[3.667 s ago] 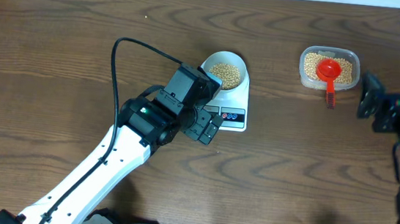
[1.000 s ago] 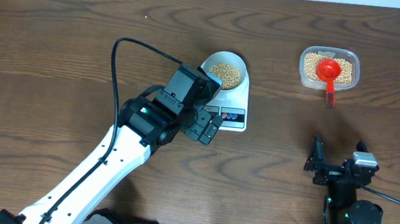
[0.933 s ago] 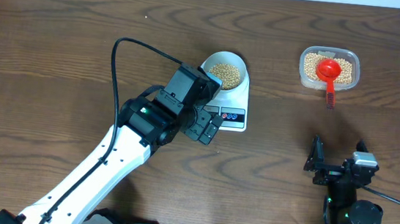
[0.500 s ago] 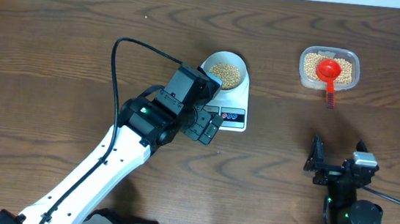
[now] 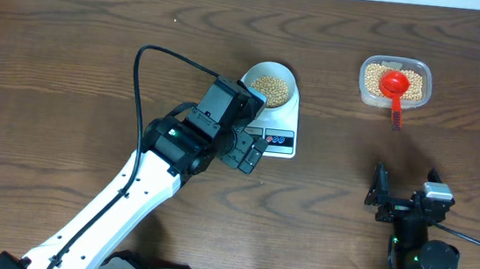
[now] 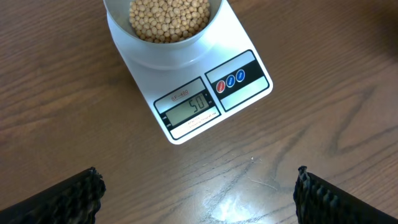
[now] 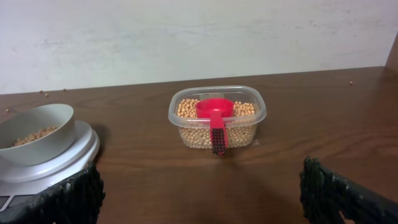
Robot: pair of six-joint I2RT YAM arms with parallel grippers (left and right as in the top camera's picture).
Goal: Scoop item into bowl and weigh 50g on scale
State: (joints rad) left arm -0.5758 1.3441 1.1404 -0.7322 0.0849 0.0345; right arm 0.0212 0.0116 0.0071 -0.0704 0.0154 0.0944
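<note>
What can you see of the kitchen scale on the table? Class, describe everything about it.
The scale is a flat white rectangular slab with rounded corners, plastic by its look, lying level on the wooden table. Its front strip carries a grey display reading 50 and, beside it, a dark panel with one red and two blue round buttons. The pale bowl of tan beans sits on its back half. Nothing else is seen touching it.

- Left wrist view: the bowl [image 6: 163,53] has its far half cut off by the frame.
- Overhead: the left arm [image 5: 177,142] hides the display of the scale [image 5: 284,119].
- Right wrist view: scale and bowl run off the left edge.
</note>
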